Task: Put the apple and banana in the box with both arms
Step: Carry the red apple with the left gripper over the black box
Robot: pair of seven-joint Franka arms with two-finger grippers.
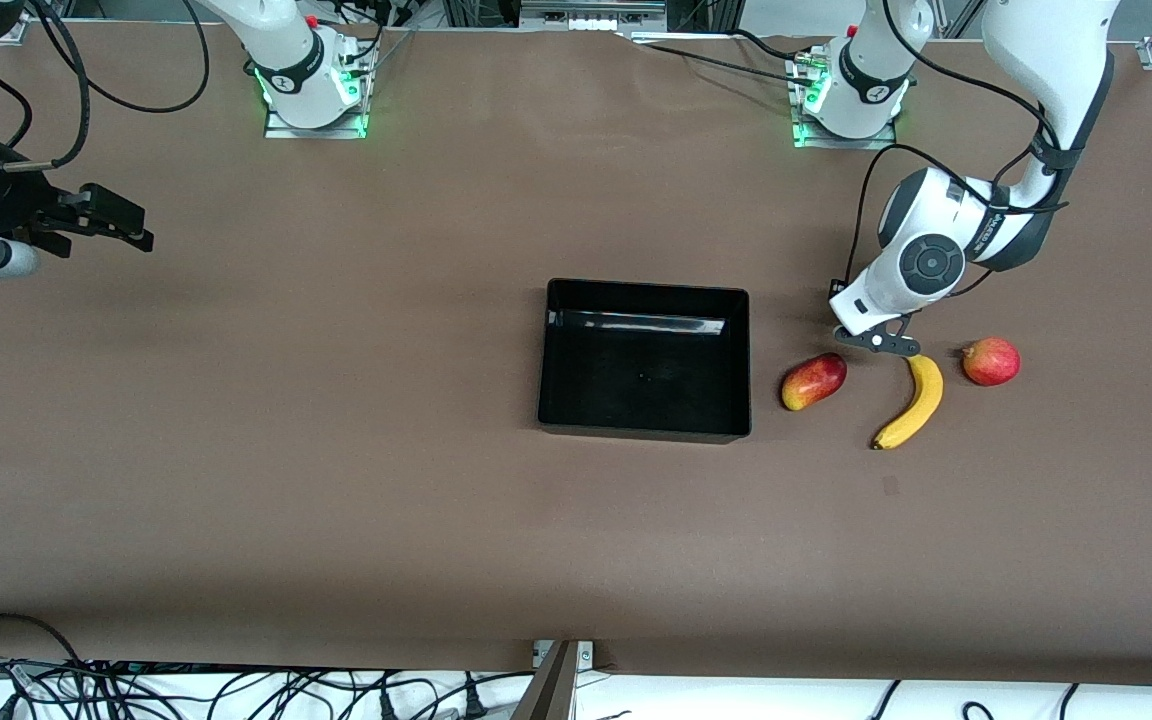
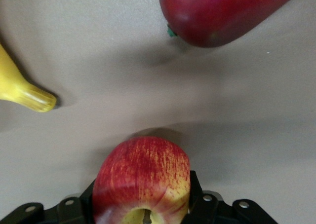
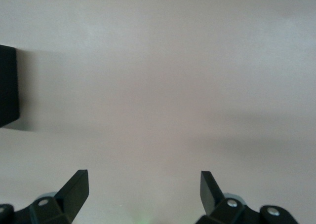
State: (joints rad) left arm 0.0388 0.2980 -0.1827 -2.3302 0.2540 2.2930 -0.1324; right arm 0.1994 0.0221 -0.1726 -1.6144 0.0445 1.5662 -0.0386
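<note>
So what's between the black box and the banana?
A red-and-yellow mango lies between the box and the banana, seen in the front view.

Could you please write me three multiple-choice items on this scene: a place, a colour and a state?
1. Where is the banana? A in the box B on the table C in a gripper
2. The box is: A white B black C blue
3. The left gripper holds: A nothing B banana C apple
B: it lies on the table; B: black walls; C: it clamps the apple near the banana. The right gripper waits open over the table's right-arm end.
</note>
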